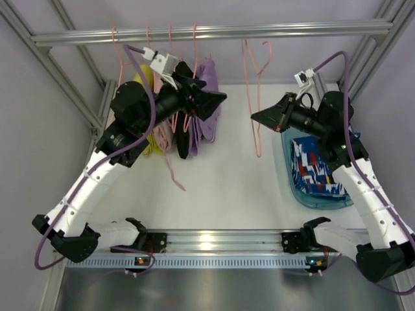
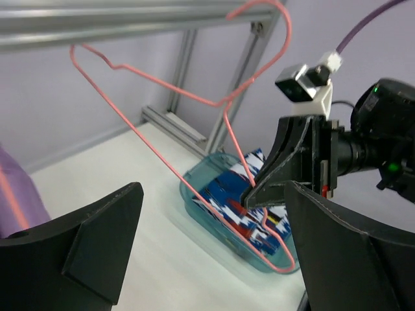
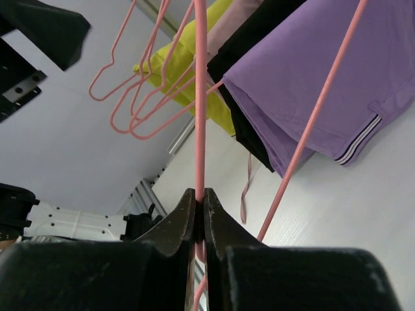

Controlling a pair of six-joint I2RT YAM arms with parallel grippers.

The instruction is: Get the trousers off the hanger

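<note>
An empty pink hanger (image 1: pixel 256 97) is off the metal rail (image 1: pixel 214 31) at the right. My right gripper (image 1: pixel 255 117) is shut on its wire, as the right wrist view (image 3: pixel 200 193) and the left wrist view (image 2: pixel 249 201) show. Blue, red and white patterned trousers (image 1: pixel 314 170) lie in a teal bin (image 1: pixel 289 170) below it. Several pink hangers at the left carry yellow (image 1: pixel 148 84), black (image 1: pixel 185 139) and purple (image 1: pixel 209 97) garments. My left gripper (image 1: pixel 217 100) is open and empty beside the purple garment, its fingers (image 2: pixel 97 240) wide apart.
Aluminium frame posts stand at both sides and the back. A loose pink strip (image 1: pixel 174 172) reaches down from the left garments toward the white table. The bin sits near the right edge.
</note>
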